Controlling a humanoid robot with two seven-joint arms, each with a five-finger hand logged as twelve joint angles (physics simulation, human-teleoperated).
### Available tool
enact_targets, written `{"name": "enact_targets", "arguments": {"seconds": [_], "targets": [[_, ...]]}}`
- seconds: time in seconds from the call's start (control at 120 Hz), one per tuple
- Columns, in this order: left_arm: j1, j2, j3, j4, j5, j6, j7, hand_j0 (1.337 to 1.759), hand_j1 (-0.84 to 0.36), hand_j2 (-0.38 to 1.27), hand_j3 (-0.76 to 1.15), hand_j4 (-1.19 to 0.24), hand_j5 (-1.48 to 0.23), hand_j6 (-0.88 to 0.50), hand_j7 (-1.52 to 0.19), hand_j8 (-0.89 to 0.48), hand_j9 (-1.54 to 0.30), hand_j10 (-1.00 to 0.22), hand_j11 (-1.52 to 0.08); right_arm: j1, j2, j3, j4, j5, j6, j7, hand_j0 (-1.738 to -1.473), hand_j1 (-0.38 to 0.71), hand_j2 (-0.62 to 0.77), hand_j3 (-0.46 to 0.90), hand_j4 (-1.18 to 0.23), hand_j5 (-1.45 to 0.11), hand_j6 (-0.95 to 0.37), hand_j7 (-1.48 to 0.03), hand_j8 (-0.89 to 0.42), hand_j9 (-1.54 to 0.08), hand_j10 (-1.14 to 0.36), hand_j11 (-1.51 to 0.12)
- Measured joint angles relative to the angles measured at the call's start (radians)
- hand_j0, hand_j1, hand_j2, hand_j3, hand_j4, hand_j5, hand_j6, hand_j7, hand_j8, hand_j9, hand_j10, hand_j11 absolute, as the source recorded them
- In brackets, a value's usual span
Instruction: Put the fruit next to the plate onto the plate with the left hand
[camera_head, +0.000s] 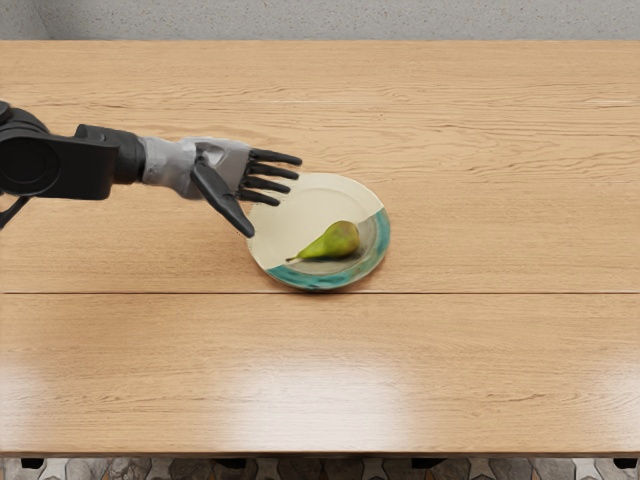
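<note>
Head view gives us the left hand reaching in from the picture's left edge, its black jointed fingers spread and holding nothing, their tips over the upper-left rim of the plate. The thumb slants down toward that same rim; we cannot tell whether it touches it. The right arm is out of sight.

The pear lies on the plate, in its lower-right half, down and to the right of the fingertips, near them but clearly apart. Its long axis runs aslant, thin stem pointing lower left and fat bulb upper right, so the neck end is the one turned more toward the hand.

We judge the fruit placed, and a retreat leftward and upward would carry the fingers away from it.

The pear is smooth, yellow-green and tapered, and its rounded belly might roll if nudged. The plate is round and shallow, cream with a teal band, and looks glazed. The wooden table shows fine grain, a plank seam and a soft sheen.
</note>
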Motion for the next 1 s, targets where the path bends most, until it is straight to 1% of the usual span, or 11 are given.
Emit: {"name": "enact_targets", "arguments": {"seconds": [0.075, 0.125, 0.192, 0.258, 0.633, 0.725, 0.817, 1.0], "targets": [[0.004, 0.037, -0.029, 0.007, -0.036, -0.013, 0.0, 1.658, 0.33, 0.01, 0.0, -0.02, -0.02, -0.01, -0.02, -0.01, -0.02, -0.02, -0.02, 0.0, 0.0, 0.0, 0.0, 0.0, 0.0, 0.0, -1.658, -0.35, 0.0, 0.0, 0.0, 0.0, 0.0, 0.0, 0.0, 0.0, 0.0, 0.0], [0.028, 0.082, -0.04, 0.01, -0.05, -0.018, 0.0, 1.658, 0.33, 0.01, 0.0, -0.01, -0.02, -0.01, -0.02, -0.01, -0.02, -0.01, -0.02, 0.0, 0.0, 0.0, 0.0, 0.0, 0.0, 0.0, -1.658, -0.35, 0.0, 0.0, 0.0, 0.0, 0.0, 0.0, 0.0, 0.0, 0.0, 0.0], [0.065, 0.111, -0.047, 0.012, -0.06, -0.022, 0.0, 1.658, 0.34, 0.01, 0.0, -0.01, -0.01, -0.01, -0.01, -0.01, -0.01, -0.01, -0.01, 0.0, 0.0, 0.0, 0.0, 0.0, 0.0, 0.0, -1.658, -0.35, 0.0, 0.0, 0.0, 0.0, 0.0, 0.0, 0.0, 0.0, 0.0, 0.0], [0.084, 0.142, -0.052, 0.013, -0.065, -0.024, 0.0, 1.658, 0.34, 0.0, 0.0, -0.01, -0.01, 0.0, -0.01, 0.0, -0.01, -0.01, -0.01, 0.0, 0.0, 0.0, 0.0, 0.0, 0.0, 0.0, -1.658, -0.35, 0.0, 0.0, 0.0, 0.0, 0.0, 0.0, 0.0, 0.0, 0.0, 0.0], [0.113, 0.335, -0.062, 0.015, -0.13, -0.026, 0.0, 1.658, 0.35, 0.0, 0.0, 0.0, 0.0, 0.0, 0.0, 0.0, 0.0, 0.0, 0.0, 0.001, 0.0, 0.0, 0.001, 0.0, 0.0, 0.0, -1.658, -0.35, 0.0, 0.0, 0.0, 0.0, 0.0, 0.0, 0.0, 0.0, 0.0, 0.0], [0.122, 0.383, -0.062, 0.026, -0.139, -0.026, 0.0, 1.658, 0.35, 0.0, 0.0, 0.0, 0.0, 0.0, 0.0, 0.0, 0.0, 0.0, 0.0, 0.001, 0.0, 0.0, 0.001, 0.0, 0.0, 0.0, -1.658, -0.35, 0.0, 0.0, 0.0, 0.0, 0.0, 0.0, 0.0, 0.0, 0.0, 0.0], [0.135, 0.412, -0.061, 0.039, -0.143, -0.026, 0.0, 1.658, 0.35, 0.0, 0.0, 0.0, 0.0, 0.0, 0.0, 0.0, 0.0, 0.0, 0.0, 0.001, 0.0, 0.0, 0.001, 0.0, 0.0, 0.0, -1.658, -0.35, 0.0, 0.0, 0.0, 0.0, 0.0, 0.0, 0.0, 0.0, 0.0, 0.0], [0.14, 0.413, -0.061, 0.061, -0.145, -0.027, 0.0, 1.658, 0.35, 0.0, 0.0, 0.0, 0.0, 0.0, 0.0, 0.0, 0.0, 0.0, 0.0, 0.001, 0.0, 0.0, 0.001, 0.0, 0.0, 0.0, -1.658, -0.35, 0.0, 0.0, 0.0, 0.0, 0.0, 0.0, 0.0, 0.0, 0.0, 0.0]]}}
